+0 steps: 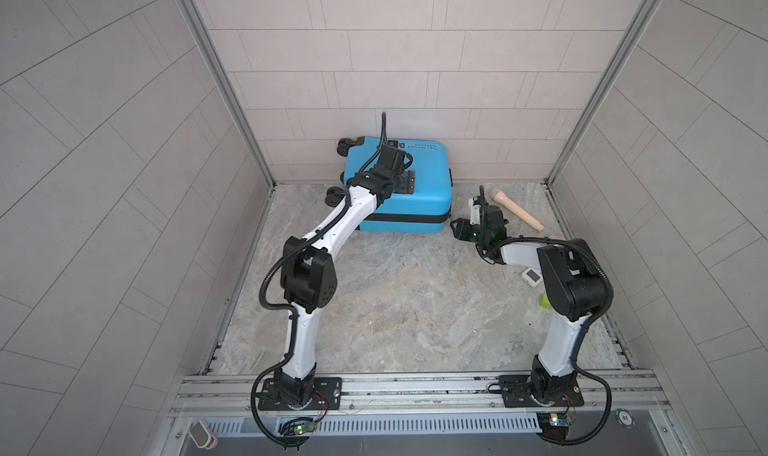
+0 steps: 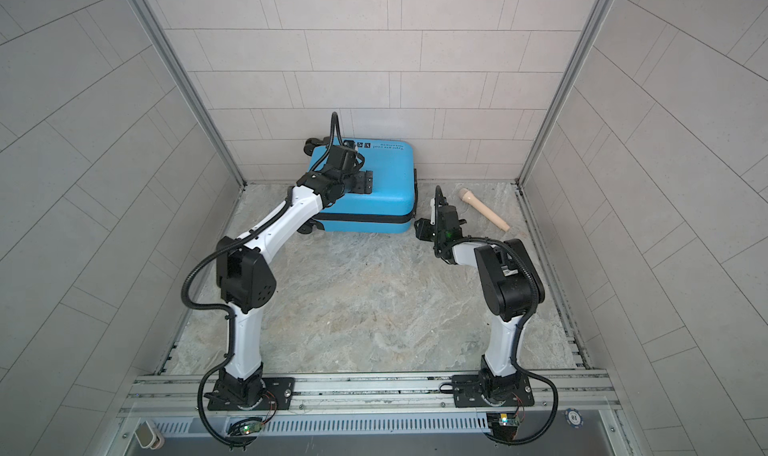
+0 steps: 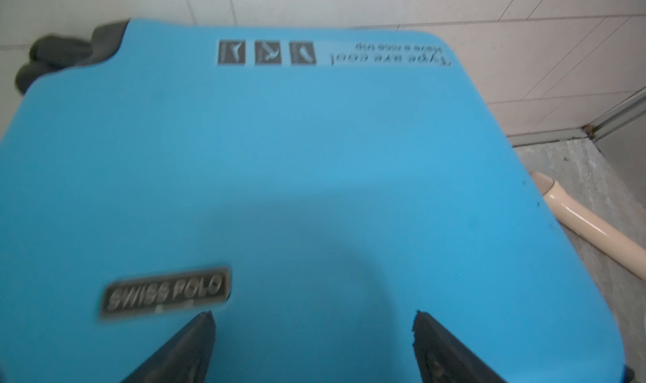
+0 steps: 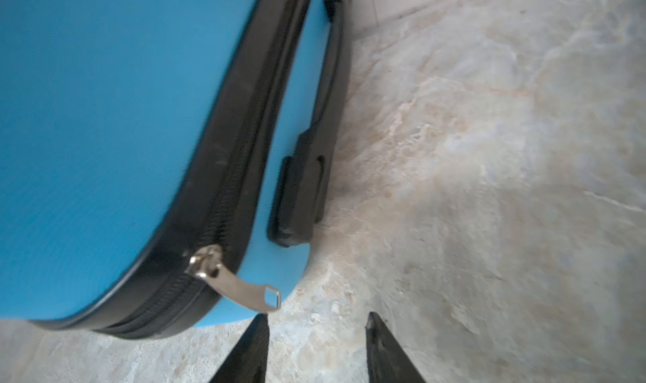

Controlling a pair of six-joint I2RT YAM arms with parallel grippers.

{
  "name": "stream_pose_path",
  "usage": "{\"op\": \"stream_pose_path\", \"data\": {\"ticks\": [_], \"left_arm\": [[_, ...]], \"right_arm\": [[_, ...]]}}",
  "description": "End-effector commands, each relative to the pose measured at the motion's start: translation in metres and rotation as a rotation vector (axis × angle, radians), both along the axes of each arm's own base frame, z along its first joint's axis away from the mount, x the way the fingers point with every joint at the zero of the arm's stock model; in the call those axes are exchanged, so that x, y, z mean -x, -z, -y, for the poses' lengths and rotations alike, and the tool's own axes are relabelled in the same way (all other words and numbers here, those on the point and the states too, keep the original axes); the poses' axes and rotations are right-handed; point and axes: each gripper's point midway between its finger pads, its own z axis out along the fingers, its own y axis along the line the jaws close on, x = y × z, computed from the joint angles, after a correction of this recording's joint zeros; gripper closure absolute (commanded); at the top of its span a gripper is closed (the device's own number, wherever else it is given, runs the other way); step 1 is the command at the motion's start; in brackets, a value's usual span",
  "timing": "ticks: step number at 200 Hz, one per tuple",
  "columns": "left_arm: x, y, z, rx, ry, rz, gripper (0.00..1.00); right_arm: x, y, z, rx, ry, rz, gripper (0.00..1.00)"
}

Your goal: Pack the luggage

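Blue luggage (image 1: 409,202) at back wall (image 1: 415,79), left end effector (image 1: 405,182) over it, beige microphone (image 1: 517,209) beside

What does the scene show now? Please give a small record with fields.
luggage: lid down, lying flat on the table
zipper pull: at the corner nearest the right jaws, not gripped
left jaws: open, over the luggage face, empty
right jaws: open, beside the zipper pull, empty
beige microphone: on the table, right of the luggage

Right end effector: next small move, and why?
Probably nudge the right end effector sideways onto the zipper pull and close. It is open and empty, and the pull sticks out off the luggage corner just beside one fingertip. Whether the zip is fully run, I cannot tell.
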Motion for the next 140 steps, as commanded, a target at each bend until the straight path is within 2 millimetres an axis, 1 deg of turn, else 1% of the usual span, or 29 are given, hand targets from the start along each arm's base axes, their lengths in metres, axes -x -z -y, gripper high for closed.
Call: {"op": "stream_pose_path", "data": {"ticks": [1, 9, 18, 21, 24, 29, 35, 50, 62, 69, 75, 90, 102, 109, 119, 140], "left_arm": [[0.02, -0.044, -0.032, 0.109, -0.089, 0.097, 0.06], [0.027, -0.049, -0.045, 0.138, -0.113, 0.109, 0.06], [0.034, -0.046, -0.058, 0.17, -0.137, 0.104, 0.05], [0.036, -0.048, -0.064, 0.186, -0.146, 0.108, 0.05], [0.039, -0.044, -0.069, 0.197, -0.155, 0.102, 0.05], [0.041, -0.043, -0.078, 0.216, -0.179, 0.106, 0.05], [0.044, -0.034, -0.091, 0.22, -0.21, 0.101, 0.05], [0.054, -0.02, -0.123, 0.264, -0.301, 0.106, 0.05], [0.057, -0.01, -0.147, 0.355, -0.367, 0.108, 0.05], [0.06, -0.001, -0.159, 0.393, -0.4, 0.102, 0.05], [0.062, 0.002, -0.168, 0.422, -0.424, 0.106, 0.05], [0.066, 0.009, -0.183, 0.461, -0.469, 0.104, 0.04], [0.066, 0.013, -0.19, 0.493, -0.488, 0.103, 0.03], [0.065, 0.013, -0.193, 0.505, -0.492, 0.106, 0.03], [0.063, 0.016, -0.199, 0.565, -0.524, 0.104, 0.02], [0.055, 0.026, -0.21, 0.699, -0.572, 0.106, 0.0]], "right_arm": [[-0.014, -0.022, 0.031, -0.172, 0.097, -0.074, 0.57], [-0.021, -0.022, 0.034, -0.215, 0.099, -0.088, 0.57], [-0.028, -0.021, 0.036, -0.244, 0.112, -0.103, 0.57], [-0.031, -0.021, 0.037, -0.251, 0.115, -0.106, 0.57], [-0.033, -0.021, 0.036, -0.257, 0.115, -0.108, 0.56], [-0.037, -0.02, 0.035, -0.265, 0.112, -0.117, 0.55], [-0.043, -0.02, 0.032, -0.279, 0.105, -0.124, 0.54], [-0.059, -0.019, 0.024, -0.32, 0.093, -0.133, 0.51], [-0.071, -0.02, 0.018, -0.342, 0.085, -0.132, 0.48], [-0.078, -0.019, 0.015, -0.351, 0.08, -0.133, 0.47], [-0.083, -0.019, 0.01, -0.357, 0.072, -0.136, 0.47], [-0.095, -0.017, 0.002, -0.369, 0.064, -0.137, 0.46], [-0.104, -0.016, -0.004, -0.376, 0.059, -0.131, 0.45], [-0.109, -0.015, -0.007, -0.378, 0.059, -0.133, 0.45], [-0.116, -0.011, -0.011, -0.385, 0.061, -0.14, 0.45], [-0.13, -0.004, -0.016, -0.408, 0.074, -0.145, 0.45]]}}
